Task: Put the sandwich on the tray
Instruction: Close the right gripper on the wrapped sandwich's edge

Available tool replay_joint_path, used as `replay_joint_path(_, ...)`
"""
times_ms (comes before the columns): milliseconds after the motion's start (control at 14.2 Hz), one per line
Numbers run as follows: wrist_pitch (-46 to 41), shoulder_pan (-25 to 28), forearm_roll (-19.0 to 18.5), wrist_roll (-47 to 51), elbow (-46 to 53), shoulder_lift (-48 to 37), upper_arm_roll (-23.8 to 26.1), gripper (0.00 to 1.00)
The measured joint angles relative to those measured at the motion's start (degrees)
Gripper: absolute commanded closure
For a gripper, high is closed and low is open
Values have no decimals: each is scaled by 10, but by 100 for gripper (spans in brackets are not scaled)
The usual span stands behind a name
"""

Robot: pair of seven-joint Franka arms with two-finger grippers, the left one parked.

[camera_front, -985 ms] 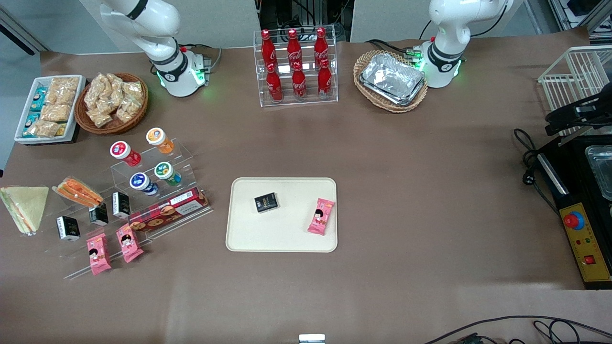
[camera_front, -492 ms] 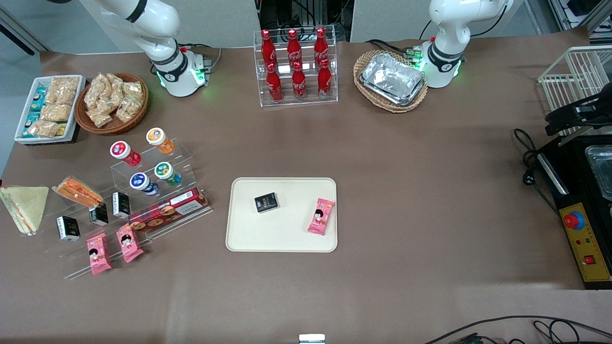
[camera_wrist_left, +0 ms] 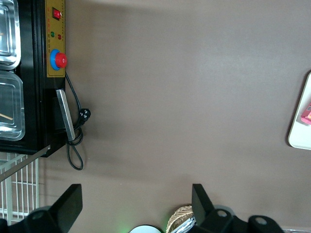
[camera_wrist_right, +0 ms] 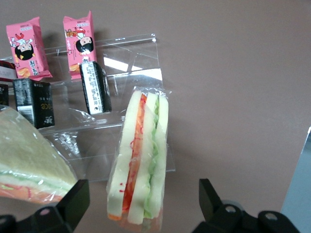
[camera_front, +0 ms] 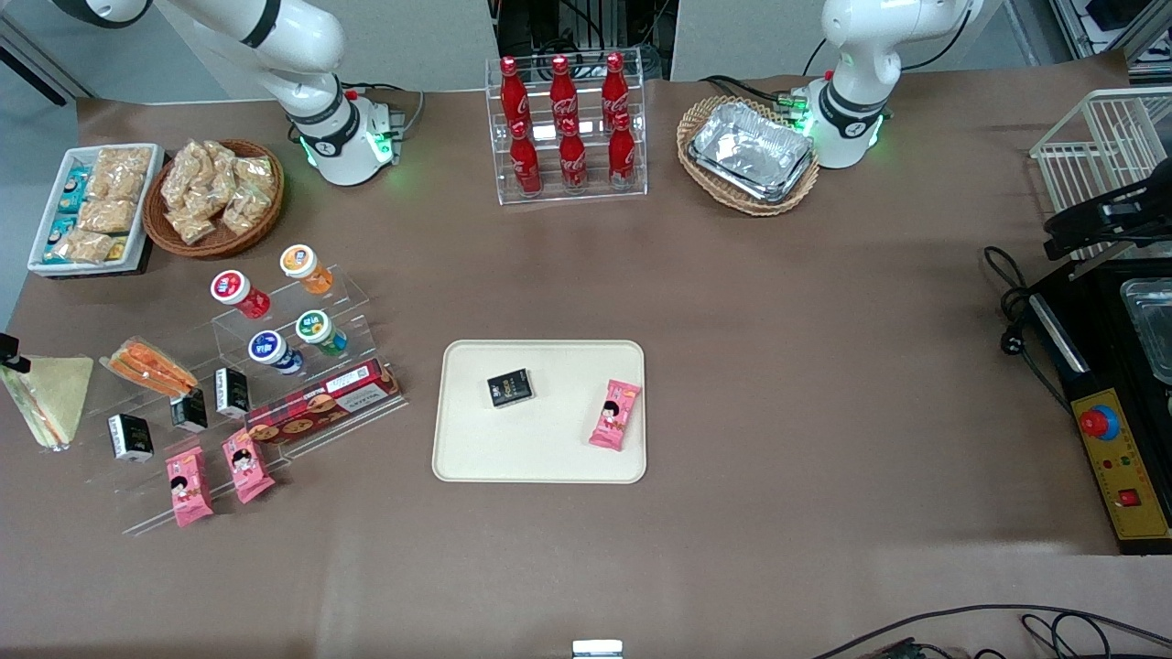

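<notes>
My gripper (camera_wrist_right: 141, 208) hangs over the table edge at my working end, fingers (camera_wrist_right: 73, 201) spread wide and holding nothing; in the front view only a dark tip (camera_front: 9, 352) shows at the frame edge, just above the sandwich. The sandwich (camera_wrist_right: 141, 165) stands cut side up on the table between my spread fingers, not touched by either, with orange-red and green filling showing between the pale bread slices. In the front view the sandwich (camera_front: 50, 395) sits at the table's working-arm edge, beside the clear acrylic stand (camera_front: 275, 384). A second wrapped sandwich (camera_front: 151, 366) lies on that stand, with black boxes (camera_wrist_right: 95, 87) and pink snack packs (camera_wrist_right: 80, 43) on its steps. The tray (camera_front: 540, 458) lies mid-table, well apart from the sandwich, carrying a black box (camera_front: 509, 388) and a pink pack (camera_front: 615, 415).
</notes>
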Motion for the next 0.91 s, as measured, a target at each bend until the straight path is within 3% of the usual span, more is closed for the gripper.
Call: replay_joint_path(915, 42, -4, 2, -7, -46, 7, 1, 0)
